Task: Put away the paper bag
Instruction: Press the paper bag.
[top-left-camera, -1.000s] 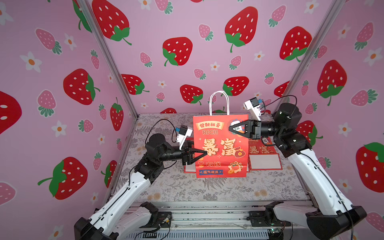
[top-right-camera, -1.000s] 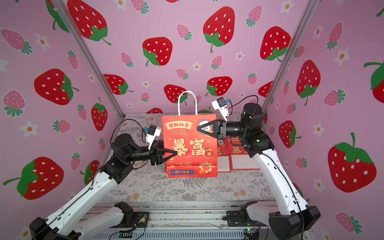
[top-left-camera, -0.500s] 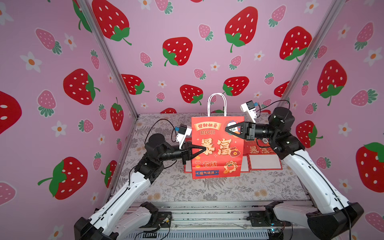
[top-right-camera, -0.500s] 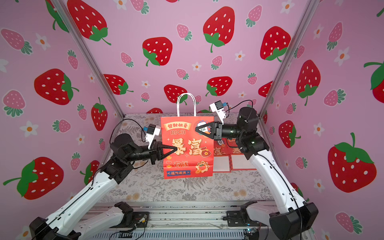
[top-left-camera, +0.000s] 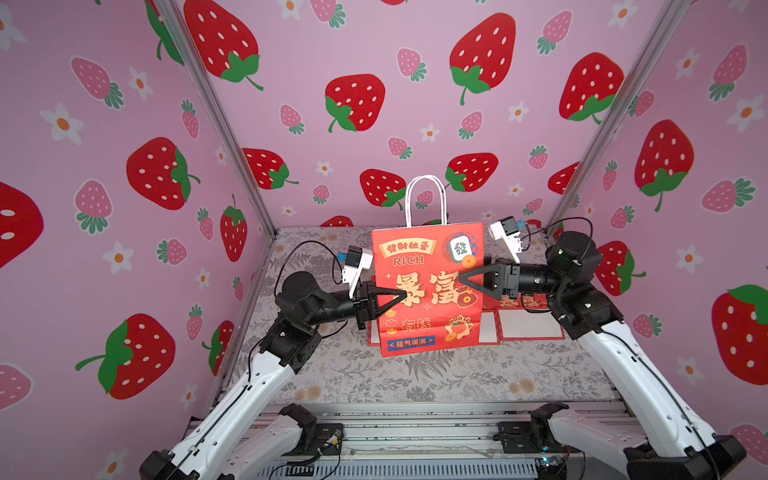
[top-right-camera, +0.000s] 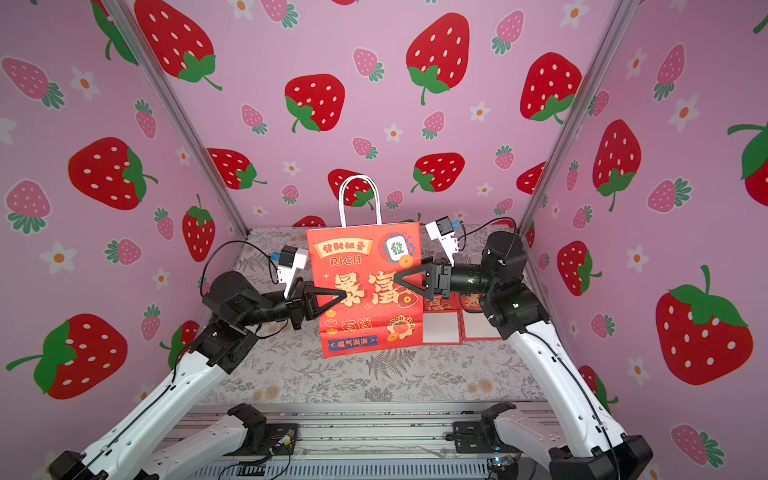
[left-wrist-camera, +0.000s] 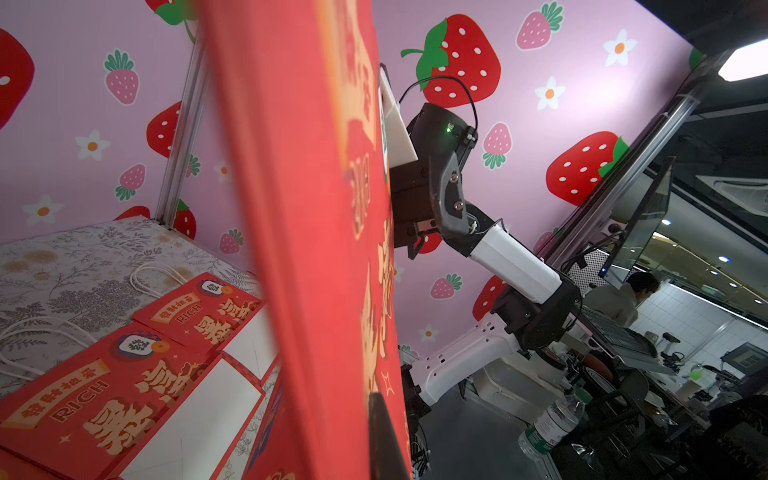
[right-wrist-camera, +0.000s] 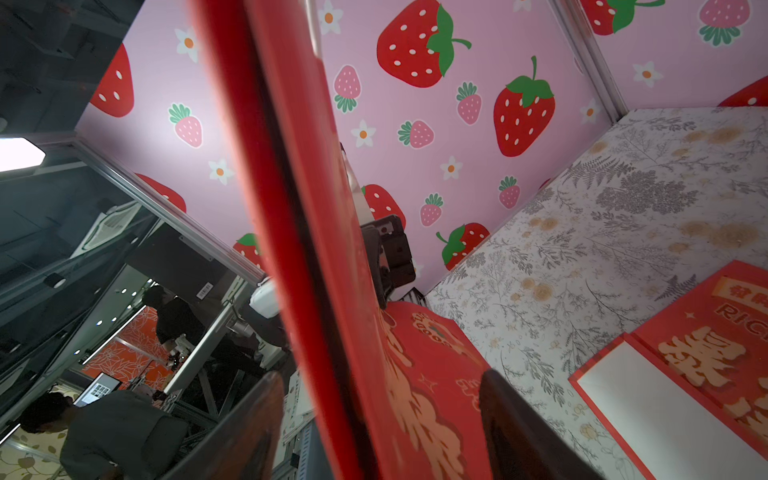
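The red paper bag (top-left-camera: 428, 291) (top-right-camera: 365, 291) with white handles is held upright over the middle of the table. My left gripper (top-left-camera: 405, 294) (top-right-camera: 345, 293) is shut on its left edge. In the left wrist view one dark finger (left-wrist-camera: 384, 440) presses the printed face of the bag (left-wrist-camera: 311, 208); the other finger is hidden behind it. My right gripper (top-left-camera: 461, 279) (top-right-camera: 395, 279) is open at the bag's right edge. In the right wrist view its jaws (right-wrist-camera: 380, 374) straddle the bag (right-wrist-camera: 316, 249) with a gap on each side. The bag's bottom hangs clear of the cloth.
Two flattened red bags (top-left-camera: 528, 320) (top-right-camera: 457, 324) (left-wrist-camera: 124, 395) (right-wrist-camera: 685, 374) lie on the floral tablecloth (top-left-camera: 457, 374) at the back right, just behind the upright bag. Strawberry-print walls close in the left, back and right. A metal rail (top-left-camera: 395, 415) runs along the front.
The left gripper has shut on the bag's left edge. The right gripper, earlier shut on the bag's right side, has opened. The bag has shifted slightly left.
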